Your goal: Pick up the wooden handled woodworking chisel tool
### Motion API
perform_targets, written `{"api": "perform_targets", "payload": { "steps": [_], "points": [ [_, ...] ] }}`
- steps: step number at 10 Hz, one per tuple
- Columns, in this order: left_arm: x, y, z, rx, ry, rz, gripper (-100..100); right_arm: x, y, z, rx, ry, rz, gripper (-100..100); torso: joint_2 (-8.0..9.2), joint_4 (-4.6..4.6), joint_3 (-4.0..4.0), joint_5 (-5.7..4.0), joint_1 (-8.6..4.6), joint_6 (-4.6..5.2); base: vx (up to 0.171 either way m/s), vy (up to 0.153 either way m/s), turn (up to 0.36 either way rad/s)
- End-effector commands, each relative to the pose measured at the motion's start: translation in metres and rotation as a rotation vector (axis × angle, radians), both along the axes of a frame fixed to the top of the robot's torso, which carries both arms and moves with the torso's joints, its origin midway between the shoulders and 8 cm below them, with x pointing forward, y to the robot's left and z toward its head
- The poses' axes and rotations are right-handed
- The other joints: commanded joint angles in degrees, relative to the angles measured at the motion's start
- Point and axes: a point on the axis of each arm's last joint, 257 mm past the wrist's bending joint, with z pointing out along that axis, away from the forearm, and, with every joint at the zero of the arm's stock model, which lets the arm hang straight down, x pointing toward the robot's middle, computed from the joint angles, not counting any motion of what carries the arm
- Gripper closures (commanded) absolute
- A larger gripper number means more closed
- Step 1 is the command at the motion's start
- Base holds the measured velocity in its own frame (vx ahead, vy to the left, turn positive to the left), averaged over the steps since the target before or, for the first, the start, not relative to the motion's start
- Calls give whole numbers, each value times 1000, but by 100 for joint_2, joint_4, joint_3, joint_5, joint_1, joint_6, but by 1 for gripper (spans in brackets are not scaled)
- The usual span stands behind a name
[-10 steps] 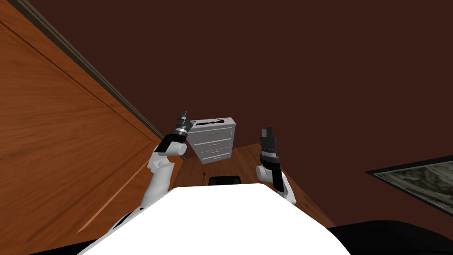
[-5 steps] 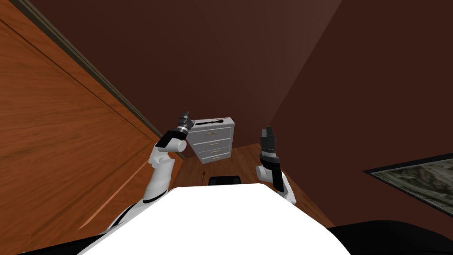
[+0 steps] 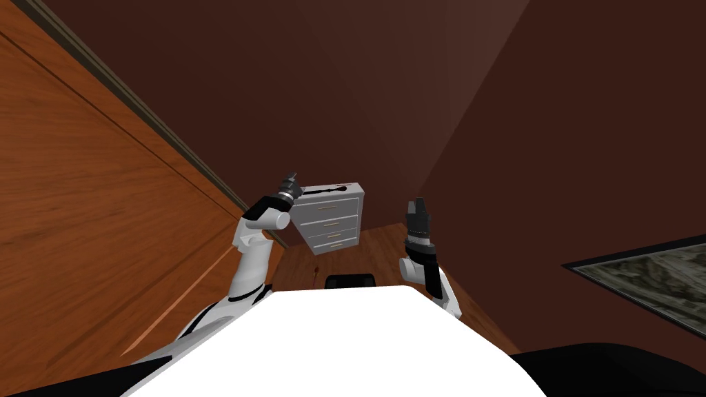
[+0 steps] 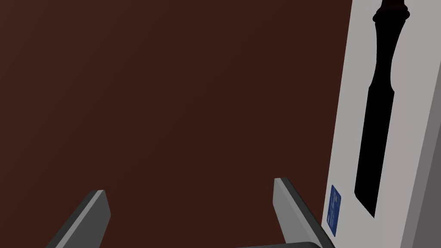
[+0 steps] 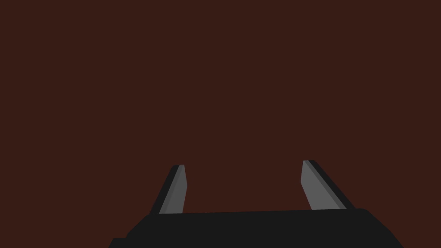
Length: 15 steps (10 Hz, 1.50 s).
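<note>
The chisel (image 3: 327,190) looks dark, almost black, and lies flat on top of a light grey chest of drawers (image 3: 332,222) ahead of me. In the left wrist view the chisel (image 4: 379,107) is a long black shape with a turned handle on the pale top (image 4: 411,142), off to the side of my fingers. My left gripper (image 3: 290,182) hovers beside the chest's top left corner, open (image 4: 189,202) and empty, facing the dark brown wall. My right gripper (image 3: 416,205) is raised to the right of the chest, open (image 5: 245,176) with nothing in it.
A wood-panelled wall (image 3: 103,207) runs close along my left. Dark brown walls (image 3: 386,89) meet in a corner behind the chest. A small blue label (image 4: 334,204) sits on the chest top near the chisel's blade end. Wooden floor (image 3: 372,248) lies around the chest.
My left arm has lifted and reached a little further forward, bringing its gripper closer to the chest's top edge. The right arm has stayed put.
</note>
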Motion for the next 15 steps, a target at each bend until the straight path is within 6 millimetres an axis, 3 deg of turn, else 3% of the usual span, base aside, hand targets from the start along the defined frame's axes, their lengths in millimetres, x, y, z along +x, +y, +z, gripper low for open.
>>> {"api": "perform_targets", "payload": {
  "steps": [1, 2, 4, 5, 7, 8, 10, 11, 15],
  "points": [
    [2, 1, -9, 0, 41, 3, -100, 0, 0, 0, 0, 0, 0, 0, 0, 0, 0, 0, 0, 0, -2, -16, 3],
    [10, 2, 0, 2, 48, -1, -100, 0, 0, 0, 0, 0, 0, 0, 0, 0, 0, 1, 4, 0, 0, -32, -21],
    [12, 4, -13, 1, 98, 3, -100, 0, 0, 0, 0, 0, 0, 0, -3, -1, -2, 0, -2, 0, 3, -25, -4],
    [19, 5, -5, 4, 109, 0, -100, 0, 0, 0, 0, 0, 0, 0, -2, -1, -1, 1, 3, 0, 2, -28, -31],
    [20, 6, -17, 4, 157, 4, -100, 0, 0, 0, 0, 0, 0, 0, -3, -1, -2, 0, 0, 0, 2, -21, -7],
    [27, 8, -10, 8, 169, 1, -100, 0, 0, 0, 0, 0, 0, 0, -2, -1, -1, 1, 5, -1, 19, -29, -44],
    [27, 9, -22, 8, 218, 5, -100, 0, 0, 0, 0, 0, 0, 0, -7, -2, -4, 0, 0, -1, 10, -22, -7],
    [34, 12, -16, 14, 234, 3, -100, 0, 0, 0, 0, 0, 0, 0, -4, -1, -2, 1, 5, -1, 15, -27, -48],
    [38, 16, -29, 20, 324, 7, -100, 0, 0, 0, 0, 0, 0, 0, -9, -2, -5, 0, 2, 1, 18, -20, -31]
  ]
}}
